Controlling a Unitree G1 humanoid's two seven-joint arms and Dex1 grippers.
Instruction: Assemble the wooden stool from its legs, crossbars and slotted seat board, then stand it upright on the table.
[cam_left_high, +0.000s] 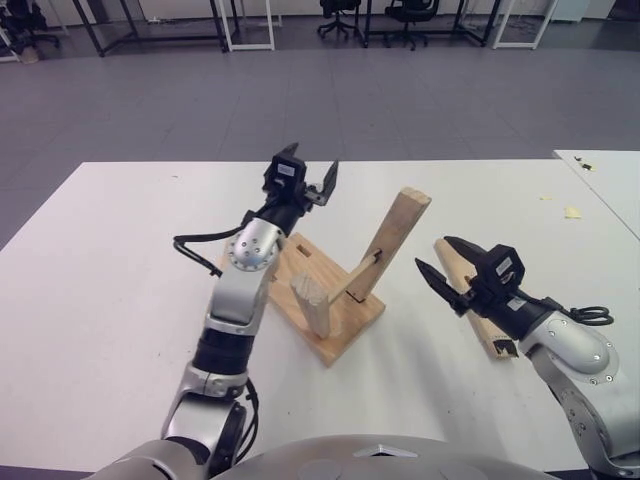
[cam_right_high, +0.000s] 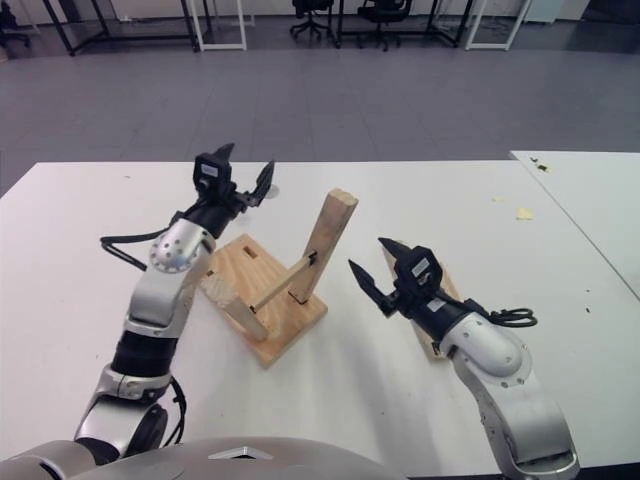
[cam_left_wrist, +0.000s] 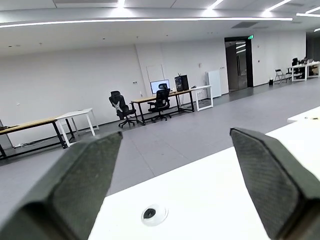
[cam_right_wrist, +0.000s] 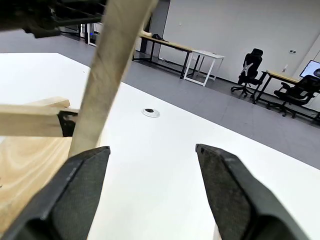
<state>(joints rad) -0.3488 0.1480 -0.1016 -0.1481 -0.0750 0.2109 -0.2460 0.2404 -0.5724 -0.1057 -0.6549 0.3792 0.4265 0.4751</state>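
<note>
The slotted seat board (cam_left_high: 345, 325) lies flat on the white table (cam_left_high: 120, 300). Two wooden legs stand in it: a tall one (cam_left_high: 392, 243) leaning right and an equally long one (cam_left_high: 310, 305) near the front, joined by a thin crossbar (cam_left_high: 362, 272). My left gripper (cam_left_high: 312, 180) is open, raised above the board's far end, holding nothing. My right gripper (cam_left_high: 438, 258) is open just right of the leaning leg (cam_right_wrist: 114, 65), empty. Another wooden piece (cam_left_high: 484, 322) lies on the table under my right arm, partly hidden.
A round cable grommet (cam_right_wrist: 150, 112) sits in the table beyond the board. A second white table (cam_left_high: 605, 180) stands at the right, and small yellow scraps (cam_left_high: 572, 212) lie on the main table. Desks and office chairs stand across the grey floor behind.
</note>
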